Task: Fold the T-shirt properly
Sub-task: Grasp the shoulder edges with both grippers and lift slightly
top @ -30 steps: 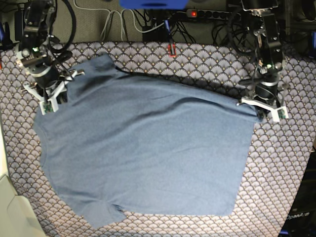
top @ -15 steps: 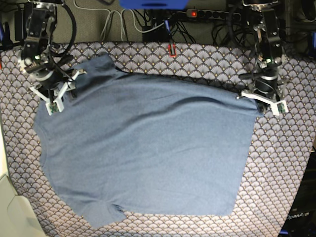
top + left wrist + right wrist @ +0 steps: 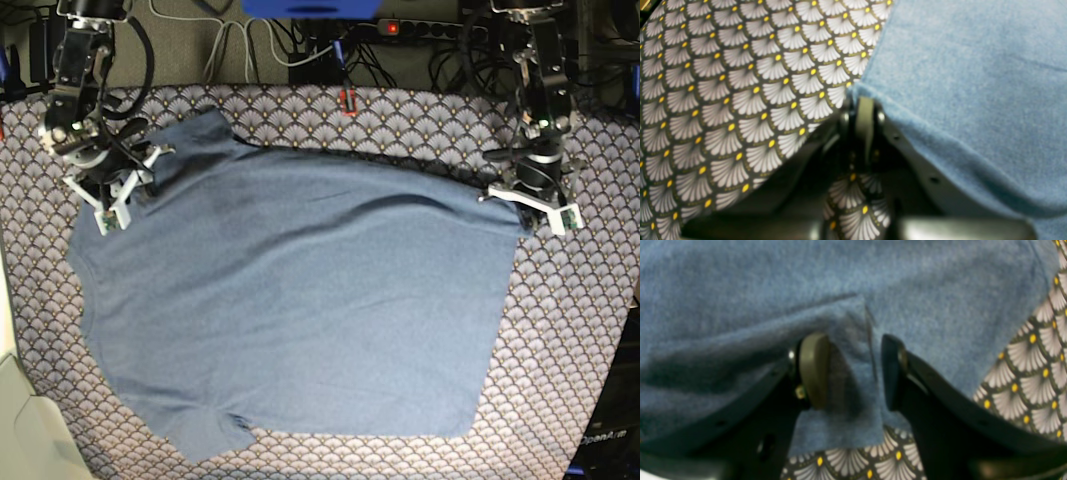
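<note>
shirt (image 3: 300,300) spread flat on table | left jaws (image 3: 862,110) clamped on 2 o'clock hem corner to lift | right jaws (image 3: 848,370) parted astride 10 o'clock sleeve fold

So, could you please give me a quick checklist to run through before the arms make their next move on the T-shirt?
1. Left pincer shut on the T-shirt edge: ok, its jaws are together at the hem.
2. Right pincer gripping cloth: not ok, its jaws stand apart with a fold of fabric loose between them.
3. T-shirt spread flat on the tablecloth: ok mostly, with a few shallow creases near the top edge.
4. Lower sleeve laid out smooth: ok, it looks flat.
5. Lettering side facing down: cannot tell, only plain fabric shows.
</note>
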Controlling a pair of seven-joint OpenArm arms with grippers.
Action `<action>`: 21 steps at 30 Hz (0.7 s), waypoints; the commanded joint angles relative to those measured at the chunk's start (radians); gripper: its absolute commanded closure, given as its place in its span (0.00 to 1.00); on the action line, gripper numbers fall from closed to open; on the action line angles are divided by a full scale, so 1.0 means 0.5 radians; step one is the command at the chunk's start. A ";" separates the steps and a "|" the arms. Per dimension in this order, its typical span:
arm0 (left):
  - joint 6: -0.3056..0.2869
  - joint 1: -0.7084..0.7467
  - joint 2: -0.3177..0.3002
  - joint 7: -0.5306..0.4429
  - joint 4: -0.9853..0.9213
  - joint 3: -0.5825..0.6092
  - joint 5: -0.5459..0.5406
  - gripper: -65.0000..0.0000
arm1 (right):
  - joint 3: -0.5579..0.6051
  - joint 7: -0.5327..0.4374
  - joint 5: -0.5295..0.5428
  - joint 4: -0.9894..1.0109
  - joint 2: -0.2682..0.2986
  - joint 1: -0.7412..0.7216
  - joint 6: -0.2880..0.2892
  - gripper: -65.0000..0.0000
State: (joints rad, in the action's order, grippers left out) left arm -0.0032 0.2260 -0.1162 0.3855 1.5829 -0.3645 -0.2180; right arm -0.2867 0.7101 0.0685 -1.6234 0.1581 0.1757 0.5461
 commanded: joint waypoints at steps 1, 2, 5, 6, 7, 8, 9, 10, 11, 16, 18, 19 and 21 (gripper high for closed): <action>-0.001 -0.015 -0.018 -0.051 0.042 -0.009 0.002 0.99 | -0.008 -0.041 0.021 -0.029 0.026 -0.012 0.011 0.59; -0.001 -0.015 -0.018 -0.051 0.042 -0.009 0.002 0.99 | -0.008 -0.041 0.021 -0.029 0.026 -0.012 0.011 0.62; 0.002 -0.015 -0.018 -0.051 0.042 -0.009 0.002 0.99 | -0.008 -0.041 0.021 -0.029 0.026 -0.012 0.014 0.77; 0.002 -0.015 -0.018 -0.051 0.042 -0.009 0.002 0.99 | -0.008 -0.041 0.021 -0.029 0.026 -0.012 0.014 0.84; 0.002 -0.015 -0.018 -0.051 0.042 -0.009 0.002 0.99 | -0.008 -0.041 0.021 -0.029 0.023 -0.012 0.014 0.91; 0.002 -0.015 -0.018 -0.051 0.042 -0.009 0.002 0.99 | -0.008 -0.041 0.021 -0.029 0.023 -0.012 0.014 0.98; 0.002 -0.015 -0.018 -0.051 0.042 -0.009 0.002 0.99 | -0.008 -0.041 0.024 -0.029 0.023 -0.012 0.014 1.00; 0.002 -0.015 -0.018 -0.051 0.042 -0.009 0.002 0.99 | -0.008 -0.044 0.027 -0.032 0.023 -0.012 0.014 1.00; 0.002 -0.015 -0.018 -0.051 0.042 -0.009 0.002 0.99 | -0.008 -0.044 0.030 -0.035 0.023 -0.012 0.014 1.00; 0.002 -0.015 -0.018 -0.051 0.042 -0.009 0.002 0.99 | -0.011 -0.047 0.030 -0.118 0.026 -0.015 0.014 1.00; 0.002 -0.015 -0.018 -0.051 0.042 -0.009 0.002 0.99 | -0.011 -0.041 0.024 -0.186 0.026 -0.009 0.014 1.00; 0.002 -0.015 -0.018 -0.051 0.042 -0.009 0.002 0.99 | -0.011 -0.029 0.024 -0.216 0.023 -0.009 0.014 1.00; 0.002 -0.015 -0.018 -0.051 0.042 -0.009 0.002 0.99 | -0.011 -0.029 0.021 -0.247 0.023 -0.009 0.014 1.00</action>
State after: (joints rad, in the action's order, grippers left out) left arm -0.0032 0.2264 -0.1162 0.3855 1.5829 -0.3649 -0.2176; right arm -0.2871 0.7109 0.0753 -1.7287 0.1581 0.1780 0.5461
